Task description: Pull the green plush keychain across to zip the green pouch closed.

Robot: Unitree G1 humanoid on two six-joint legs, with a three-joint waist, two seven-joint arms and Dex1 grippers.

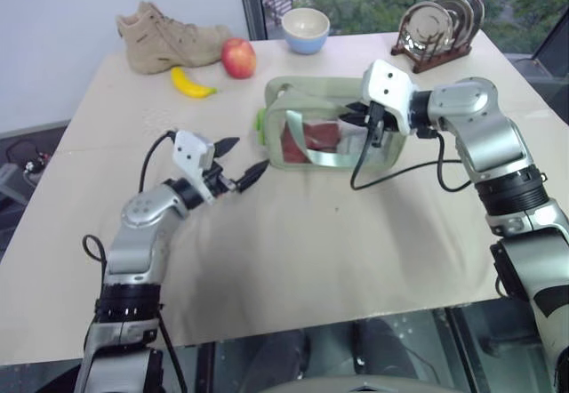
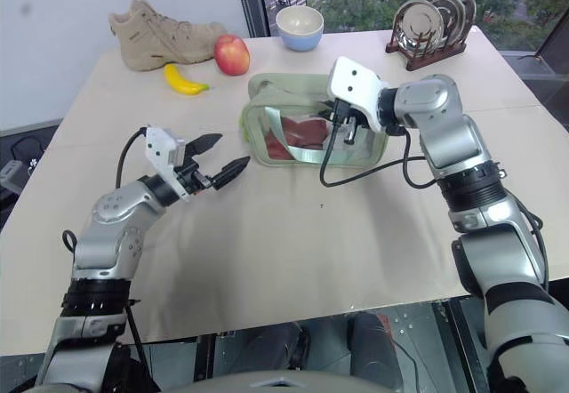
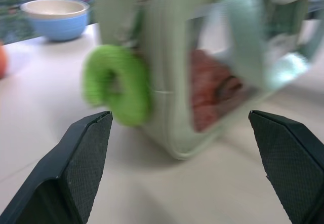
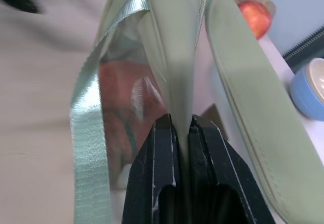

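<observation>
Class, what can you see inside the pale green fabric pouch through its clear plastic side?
Inside the pale green fabric pouch, a reddish-brown object shows through the clear panel; its identity stays unclear, straps and fabric covering the rest.

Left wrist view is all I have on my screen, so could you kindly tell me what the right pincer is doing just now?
Observer: The right pincer is shut on the green pouch, pinching a fold of its fabric at the end away from the keychain.
Operator: Thank you. How does my left pincer stand relative to the pouch from above?
Observer: The left pincer is open, hovering just short of the pouch's near corner, touching nothing.
Operator: And where does the green plush keychain hang on the pouch?
Observer: The green plush keychain hangs at the pouch's end on the robot's left, the end nearest your left pincer.
</observation>
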